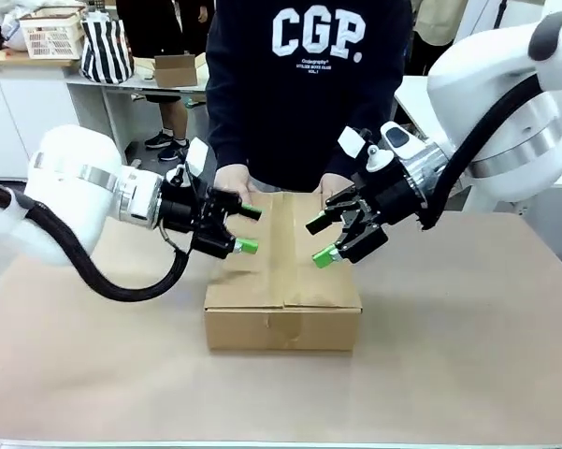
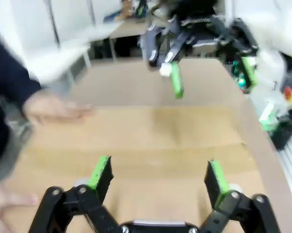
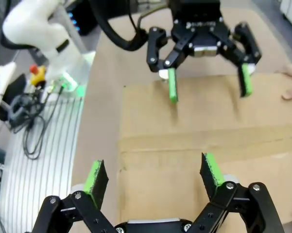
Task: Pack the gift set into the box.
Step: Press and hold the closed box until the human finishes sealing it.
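Box (image 1: 282, 281) sits closed mid-counter, person's hands (image 1: 236, 180) at its 12 o'clock edge. We note left gripper (image 1: 246, 229) and right gripper (image 1: 320, 239) fingers wide, empty; flaps may spring, hands risk pinching.

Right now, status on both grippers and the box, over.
Left gripper open, empty, over box's left edge. Right gripper open, empty, over its right. Box flaps shut. Person's hands on far edge.
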`<action>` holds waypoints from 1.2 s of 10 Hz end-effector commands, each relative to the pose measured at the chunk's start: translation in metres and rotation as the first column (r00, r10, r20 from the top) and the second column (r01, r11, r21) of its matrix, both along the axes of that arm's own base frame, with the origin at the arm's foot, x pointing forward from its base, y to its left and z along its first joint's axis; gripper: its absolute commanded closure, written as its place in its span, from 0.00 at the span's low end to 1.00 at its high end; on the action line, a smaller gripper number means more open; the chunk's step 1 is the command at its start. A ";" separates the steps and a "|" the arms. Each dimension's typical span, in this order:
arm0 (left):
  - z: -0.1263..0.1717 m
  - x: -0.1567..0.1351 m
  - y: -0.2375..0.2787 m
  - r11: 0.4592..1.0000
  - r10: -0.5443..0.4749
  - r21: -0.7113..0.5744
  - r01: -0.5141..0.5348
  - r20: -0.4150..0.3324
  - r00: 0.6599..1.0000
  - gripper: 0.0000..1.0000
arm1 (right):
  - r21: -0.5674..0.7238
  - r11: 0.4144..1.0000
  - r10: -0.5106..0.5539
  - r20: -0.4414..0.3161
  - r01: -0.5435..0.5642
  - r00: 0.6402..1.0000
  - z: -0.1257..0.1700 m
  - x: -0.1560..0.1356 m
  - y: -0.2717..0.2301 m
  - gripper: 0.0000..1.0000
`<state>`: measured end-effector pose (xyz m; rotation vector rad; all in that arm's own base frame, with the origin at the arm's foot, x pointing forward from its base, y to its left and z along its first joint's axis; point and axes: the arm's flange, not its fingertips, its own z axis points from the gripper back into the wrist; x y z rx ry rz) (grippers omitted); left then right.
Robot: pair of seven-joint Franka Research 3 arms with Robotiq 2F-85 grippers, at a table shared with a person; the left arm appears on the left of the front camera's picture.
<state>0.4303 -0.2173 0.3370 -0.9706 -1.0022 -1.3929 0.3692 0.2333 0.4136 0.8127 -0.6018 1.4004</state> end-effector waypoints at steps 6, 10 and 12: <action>-0.015 -0.009 0.002 0.993 -0.115 -0.007 0.115 -0.079 0.990 0.00 | -0.022 0.939 -0.309 0.384 0.343 0.870 -0.059 0.038 -0.020 0.00; -0.027 -0.018 0.002 0.996 -0.086 -0.020 0.084 -0.114 0.990 0.00 | 0.105 0.960 -0.274 0.196 0.258 0.941 -0.076 0.029 -0.022 0.00; -0.032 -0.014 0.004 0.998 -0.059 -0.003 0.059 -0.123 0.991 0.00 | 0.157 0.968 -0.218 0.140 0.195 0.966 -0.079 0.025 -0.021 0.00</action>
